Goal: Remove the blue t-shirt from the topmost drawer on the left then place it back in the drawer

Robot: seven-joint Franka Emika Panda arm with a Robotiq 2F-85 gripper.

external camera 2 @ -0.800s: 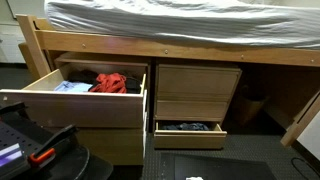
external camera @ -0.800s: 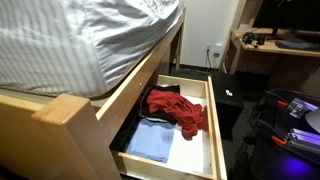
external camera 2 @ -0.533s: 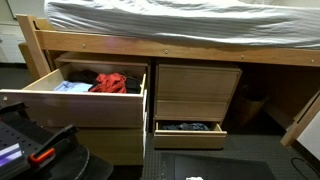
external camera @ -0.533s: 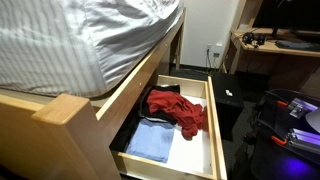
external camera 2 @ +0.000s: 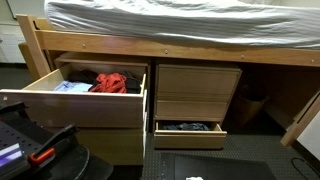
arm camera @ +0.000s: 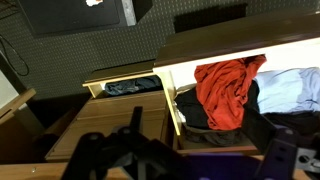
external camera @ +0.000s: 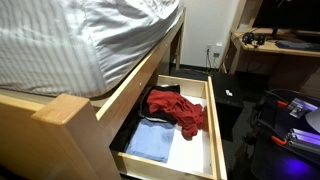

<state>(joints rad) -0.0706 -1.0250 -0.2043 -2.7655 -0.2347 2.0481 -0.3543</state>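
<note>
The topmost left drawer [external camera: 213, 122] [external camera 2: 75, 108] [arm camera: 171, 103] stands pulled out of the bed frame in both exterior views. The pale blue t-shirt [external camera: 150, 142] [external camera 2: 72, 87] [arm camera: 291, 90] lies flat on its white floor at the front end. Beside it a bright red garment [external camera: 178, 108] [external camera 2: 110, 82] [arm camera: 228, 88] is heaped over a dark cloth [arm camera: 213, 116]. In the wrist view my gripper [arm camera: 200, 142] shows as dark open fingers low in the picture. It hangs in front of the drawer, well short of the clothes, with nothing between the fingers.
A lower drawer [external camera 2: 188, 127] [arm camera: 130, 87] on the other side is part open with dark clothes inside. The striped mattress [external camera: 80, 40] [external camera 2: 180, 20] overhangs the drawers. A black cabinet [external camera: 228, 100] stands next to the open drawer, and a desk [external camera: 280, 45] behind it.
</note>
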